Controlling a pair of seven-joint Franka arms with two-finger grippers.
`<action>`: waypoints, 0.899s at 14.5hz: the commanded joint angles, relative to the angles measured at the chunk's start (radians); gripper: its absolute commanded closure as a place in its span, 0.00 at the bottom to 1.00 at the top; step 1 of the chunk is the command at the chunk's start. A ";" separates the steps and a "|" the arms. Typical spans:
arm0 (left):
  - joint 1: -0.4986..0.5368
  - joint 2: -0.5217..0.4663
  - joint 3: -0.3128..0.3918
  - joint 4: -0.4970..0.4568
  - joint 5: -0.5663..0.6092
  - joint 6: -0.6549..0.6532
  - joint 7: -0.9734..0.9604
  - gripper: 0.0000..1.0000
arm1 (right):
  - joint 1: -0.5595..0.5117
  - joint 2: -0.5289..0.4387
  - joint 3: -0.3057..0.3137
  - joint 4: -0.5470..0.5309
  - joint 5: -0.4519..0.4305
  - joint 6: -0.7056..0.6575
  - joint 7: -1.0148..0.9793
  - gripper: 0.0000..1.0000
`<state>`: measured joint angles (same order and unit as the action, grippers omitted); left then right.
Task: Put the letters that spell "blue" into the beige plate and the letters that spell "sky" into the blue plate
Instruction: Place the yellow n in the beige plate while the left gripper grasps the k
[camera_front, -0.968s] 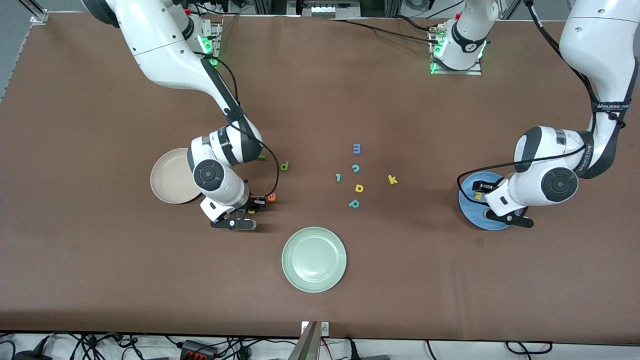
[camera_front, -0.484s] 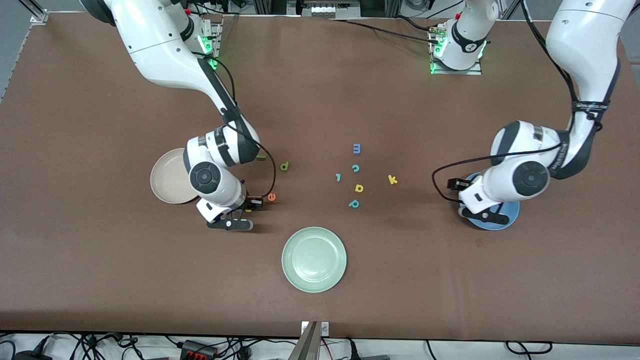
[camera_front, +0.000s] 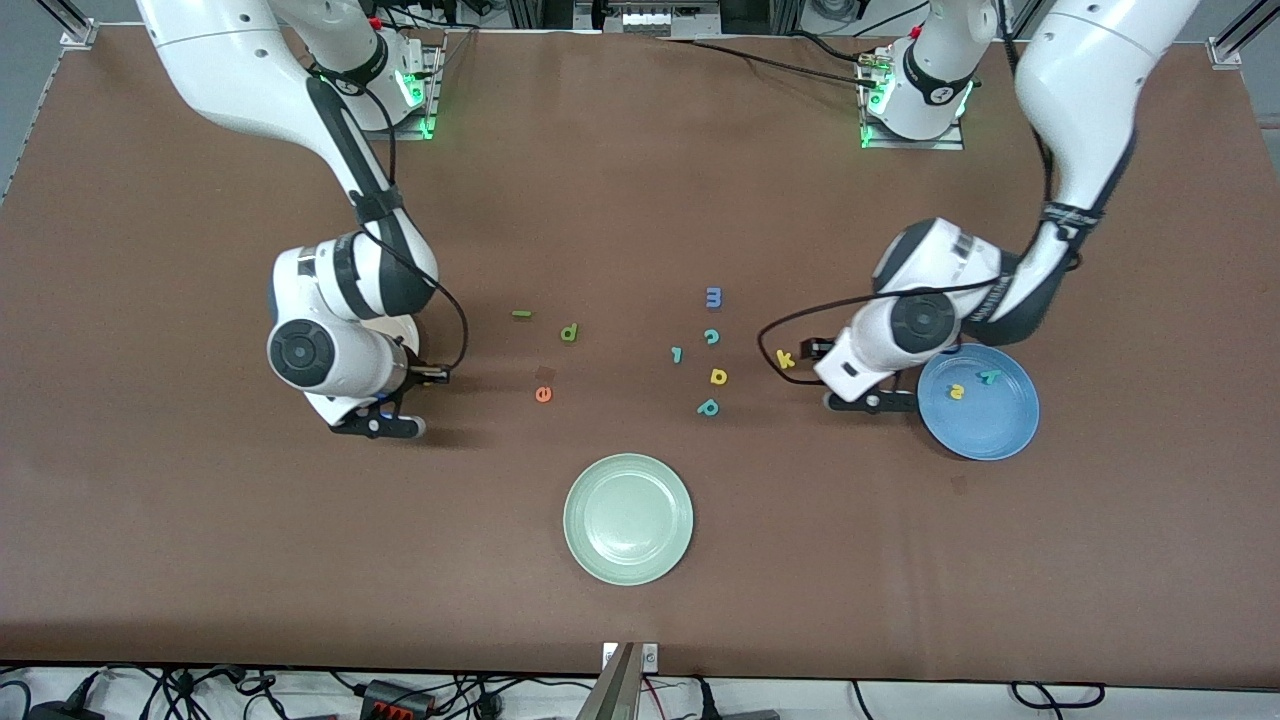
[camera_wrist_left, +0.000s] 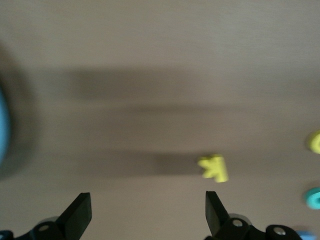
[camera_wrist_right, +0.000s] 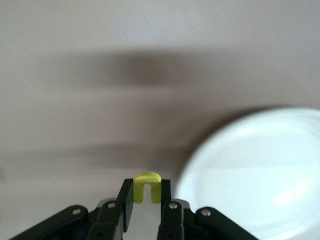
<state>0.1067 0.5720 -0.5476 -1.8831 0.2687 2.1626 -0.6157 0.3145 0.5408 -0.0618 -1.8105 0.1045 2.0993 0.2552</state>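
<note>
Here, at the right arm's end of the bench (camera_front: 150, 480), the right gripper (camera_front: 385, 400) hangs over the edge of the beige plate (camera_front: 400, 330), which the arm mostly hides in the front view; only the right wrist view shows its fingers (camera_wrist_right: 125, 200) nearly closed, pinching the yellow u (camera_wrist_right: 147, 187), with the plate's pale rim (camera_wrist_right: 210, 150) beside them. Toward the middle lie the dark green bar (camera_front: 521, 314), the green stemmed letter (camera_front: 568, 332) and, nearer the camera, the orange e (camera_front: 543, 395), all bare on the bench. The pale green plate (camera_front: 628, 519) sits nearest the camera. Next comes a cluster: blue m (camera_front: 713, 297), teal c (camera_front: 711, 337), small teal bar (camera_front: 677, 354), yellow stemmed letter (camera_front: 718, 376) and teal p (camera_front: 708, 407). The yellow k (camera_front: 785, 359) lies just beside the left gripper (camera_front: 850, 390); the left wrist view shows that gripper's fingers (camera_wrist_left: 80, 215) spread wide with nothing in them, and the k (camera_wrist_left: 214, 168) ahead of them. The blue plate (camera_front: 990, 440) holds the yellow s (camera_front: 956, 392) and teal y (camera_front: 989, 377), seen only from the front.
</note>
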 joint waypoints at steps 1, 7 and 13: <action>-0.054 0.037 0.002 -0.008 0.020 0.071 -0.148 0.00 | -0.015 -0.088 -0.025 -0.148 -0.006 0.019 -0.043 0.89; -0.082 0.088 0.014 -0.010 0.081 0.143 -0.183 0.26 | -0.057 -0.081 -0.107 -0.216 -0.006 0.074 -0.195 0.76; -0.073 0.109 0.021 -0.005 0.126 0.174 -0.187 0.68 | -0.041 -0.137 -0.066 -0.194 -0.002 0.025 -0.256 0.00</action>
<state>0.0283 0.6782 -0.5218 -1.8921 0.3603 2.3252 -0.7814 0.2606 0.4620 -0.1618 -1.9966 0.1020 2.1614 0.0538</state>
